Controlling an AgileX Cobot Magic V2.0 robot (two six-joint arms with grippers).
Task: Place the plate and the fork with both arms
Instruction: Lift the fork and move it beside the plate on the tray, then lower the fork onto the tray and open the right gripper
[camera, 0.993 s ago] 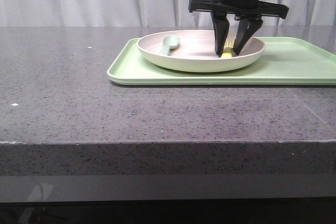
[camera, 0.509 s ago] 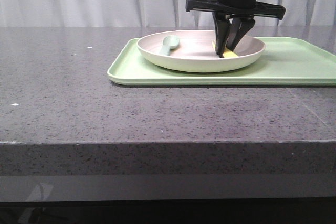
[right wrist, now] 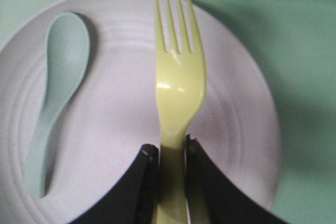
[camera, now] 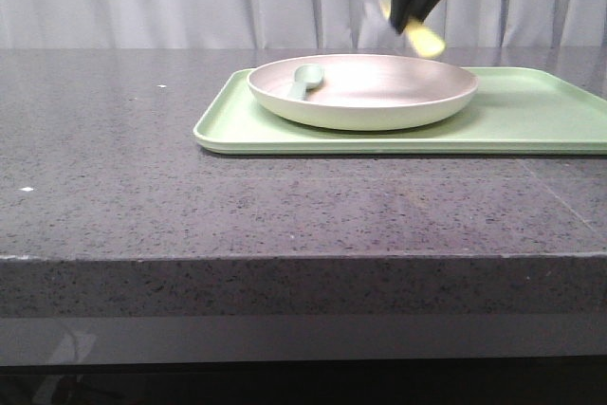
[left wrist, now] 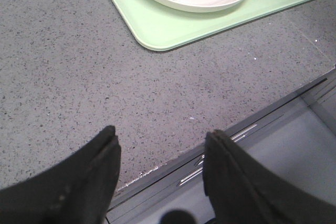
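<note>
Glossy pale-yellow plastic fork [right wrist: 176, 85] pinched by its handle in your right gripper [camera: 417, 2], held above the matte pinkish-cream round plate [camera: 379, 106], grey-green spoon [right wrist: 52, 98] lying inside, plate on smooth light green tray [camera: 531, 116], speckled grey stone table [camera: 190, 196], your left gripper [left wrist: 160, 174] about half open, holding nothing.

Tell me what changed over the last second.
The right hand closed on the fork in the plate and lifted it clear, so it now hangs above the plate. The plate, the spoon in it and the green tray stayed put.
</note>
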